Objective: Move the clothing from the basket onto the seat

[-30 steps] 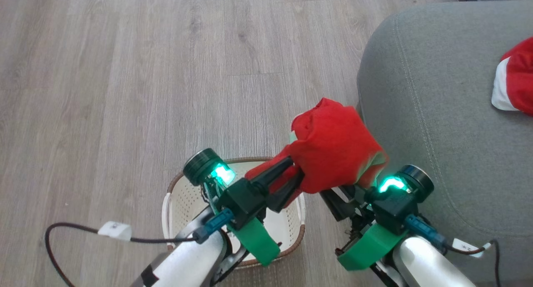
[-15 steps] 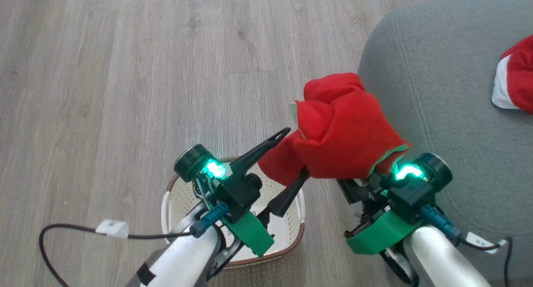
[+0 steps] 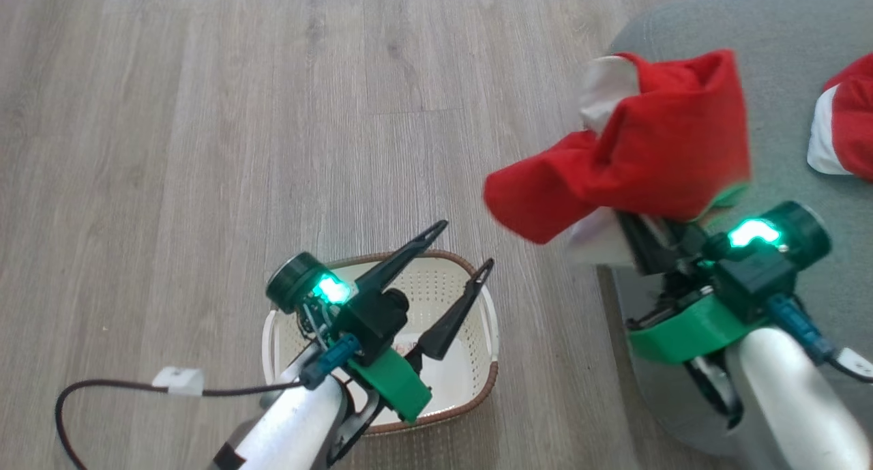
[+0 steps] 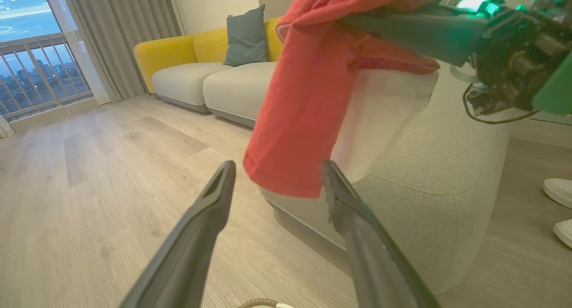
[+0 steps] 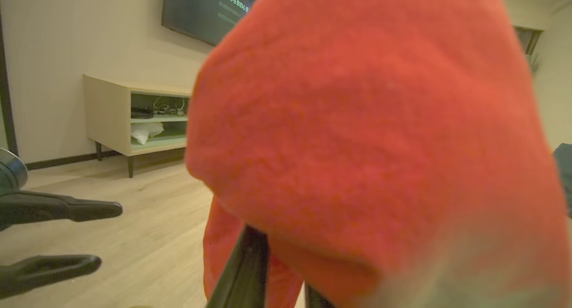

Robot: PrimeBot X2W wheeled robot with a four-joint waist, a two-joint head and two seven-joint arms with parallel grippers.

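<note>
Hanging from the right gripper point(image 3: 648, 232), a red garment point(image 3: 655, 156) is in the air above the left edge of the seat point(image 3: 784, 67). The jaws of this gripper are pressed together and pinch the cloth, which drapes over them and hides their tips. One loose end of the garment reaches out past the rounded corner of the seat, over the floor point(image 3: 204, 149). In the left wrist view the lower hem hangs free beside the side wall of the seat, and I cannot tell whether it touches it.

A second red garment point(image 3: 846, 129) lies on the seat near the right border of the head view, well apart from the held one, with bare cushion between them.

The left gripper point(image 3: 466, 243) hovers above the basket point(image 3: 464, 368) with its jaws spread wide and holding nothing. The basket stands on the floor, near the seat but not touching it. To the left of it the wooden floor is wide and open.
</note>
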